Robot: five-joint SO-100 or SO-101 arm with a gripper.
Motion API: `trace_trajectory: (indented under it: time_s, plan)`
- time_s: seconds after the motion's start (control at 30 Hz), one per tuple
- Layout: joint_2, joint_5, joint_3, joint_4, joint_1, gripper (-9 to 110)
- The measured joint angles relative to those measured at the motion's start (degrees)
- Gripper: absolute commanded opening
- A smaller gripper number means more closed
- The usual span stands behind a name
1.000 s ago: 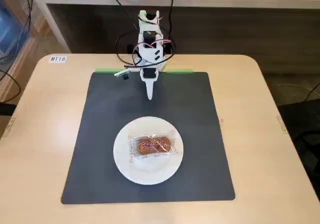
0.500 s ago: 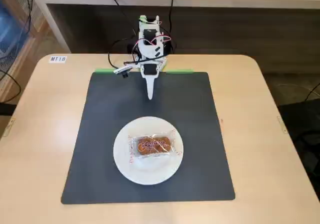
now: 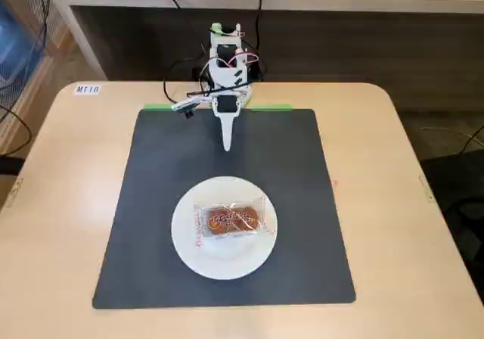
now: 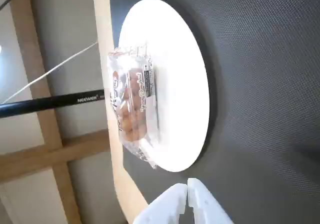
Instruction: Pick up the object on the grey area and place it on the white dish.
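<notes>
A clear-wrapped brown snack (image 3: 231, 222) lies on the white dish (image 3: 198, 256), which sits on the dark grey mat (image 3: 302, 203). In the wrist view the wrapped snack (image 4: 132, 109) lies across the dish (image 4: 185, 89). My white gripper (image 3: 227, 144) is shut and empty, pointing down at the back of the mat, well clear of the dish. In the wrist view its closed fingertips (image 4: 188, 186) show at the bottom edge.
The mat covers the middle of a beige table (image 3: 423, 241). Cables (image 3: 189, 74) run behind the arm's base. A wooden shelf unit (image 3: 340, 21) stands behind the table. A black tripod leg (image 4: 50, 103) shows in the wrist view.
</notes>
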Motion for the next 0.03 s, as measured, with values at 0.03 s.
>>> trace_trajectory:
  time_s: [0.03]
  plan:
    - [0.0, 0.0, 0.0, 0.0, 0.0, 0]
